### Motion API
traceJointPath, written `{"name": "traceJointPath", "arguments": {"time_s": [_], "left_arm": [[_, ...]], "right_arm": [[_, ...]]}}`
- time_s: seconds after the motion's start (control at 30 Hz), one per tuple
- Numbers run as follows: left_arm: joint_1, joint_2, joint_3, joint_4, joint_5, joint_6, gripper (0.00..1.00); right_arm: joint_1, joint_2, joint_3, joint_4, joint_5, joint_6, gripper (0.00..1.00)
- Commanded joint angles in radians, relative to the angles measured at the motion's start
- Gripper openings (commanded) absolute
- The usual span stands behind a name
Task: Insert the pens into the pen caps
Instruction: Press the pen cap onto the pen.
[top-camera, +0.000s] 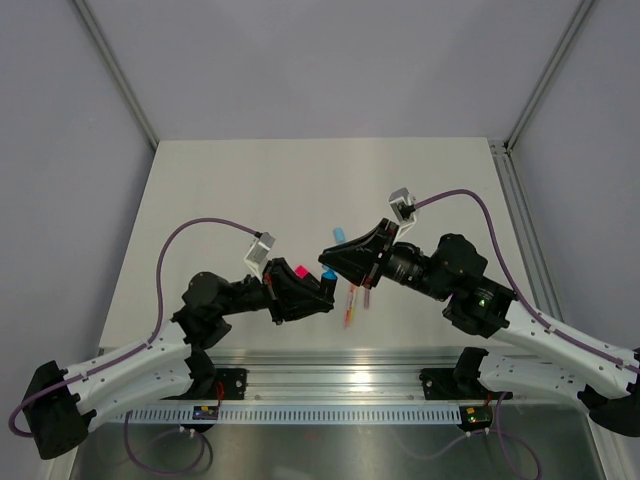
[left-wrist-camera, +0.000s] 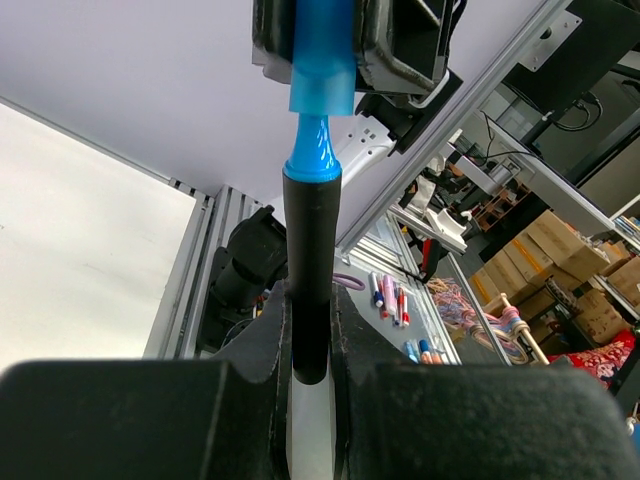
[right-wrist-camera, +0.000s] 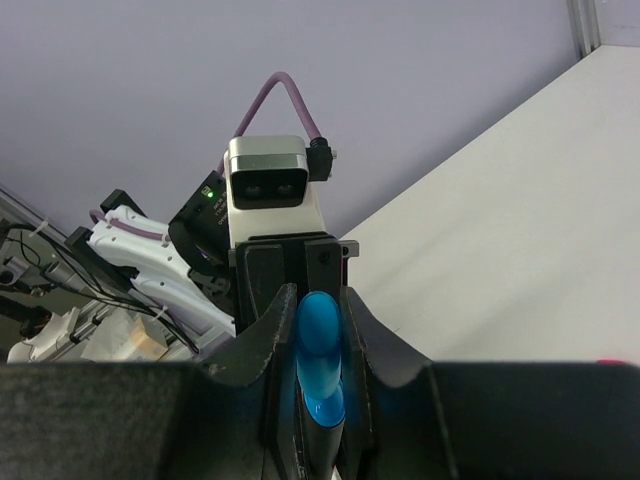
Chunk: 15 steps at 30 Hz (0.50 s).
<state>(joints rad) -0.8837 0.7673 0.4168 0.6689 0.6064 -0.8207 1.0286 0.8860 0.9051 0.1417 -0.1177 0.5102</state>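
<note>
Overhead looks down; wrist views face each other, sharing pen cap (left-wrist-camera: 322, 80).

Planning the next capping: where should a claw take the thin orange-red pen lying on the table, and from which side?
Likely mid-barrel on the orange-red pen, coming straight down from above, jaws across its width. It lies flat on the table, running roughly near to far, so a middle grip leaves both ends free for capping.

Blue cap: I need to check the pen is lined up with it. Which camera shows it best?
Left wrist: the blue cap shows side-on in the right tool, with the pen's tip at its mouth. The right wrist view shows it foreshortened between the fingers; the top view shows only a blue speck.
</note>
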Motion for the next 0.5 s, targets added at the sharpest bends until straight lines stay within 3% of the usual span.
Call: {"name": "traceJointPath", "arguments": {"time_s": [0.0, 0.47], "left_arm": [[-0.003, -0.016, 0.017, 0.063, 0.015, -0.001, 0.0], [-0.003, -0.028, 0.039, 0.038, 0.006, 0.008, 0.0]], "right_arm": [[-0.007, 0.005, 0.041, 0.03, -0.065, -0.024, 0.0], [-0.01, -0.016, 0.002, 0.012, -0.135, -0.047, 0.0]]}}
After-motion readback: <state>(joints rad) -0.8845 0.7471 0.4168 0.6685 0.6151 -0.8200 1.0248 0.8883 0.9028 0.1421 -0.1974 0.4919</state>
